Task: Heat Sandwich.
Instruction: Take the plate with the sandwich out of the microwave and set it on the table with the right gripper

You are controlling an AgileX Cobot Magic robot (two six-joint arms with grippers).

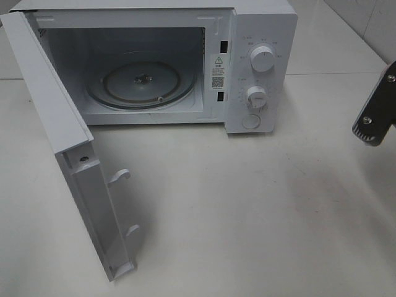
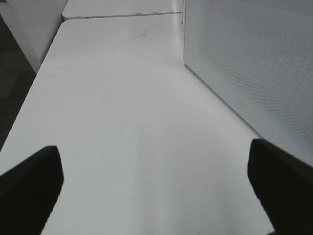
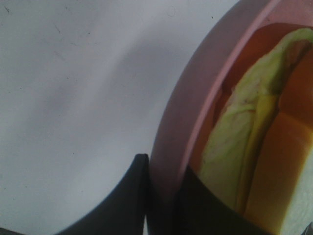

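White microwave (image 1: 185, 62) on table (image 1: 260, 204), door (image 1: 68, 161) swung fully open, glass turntable (image 1: 141, 83) bare. Right gripper (image 3: 164, 196) pinching rim of pink plate (image 3: 181, 122); sandwich (image 3: 254, 147) lying on that plate, close to fingers. Left gripper (image 2: 156, 186) spread wide above tabletop, holding nothing, beside microwave wall.

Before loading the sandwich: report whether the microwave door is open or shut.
Open. The microwave door is swung wide toward the camera, exposing the cavity and the bare glass turntable.
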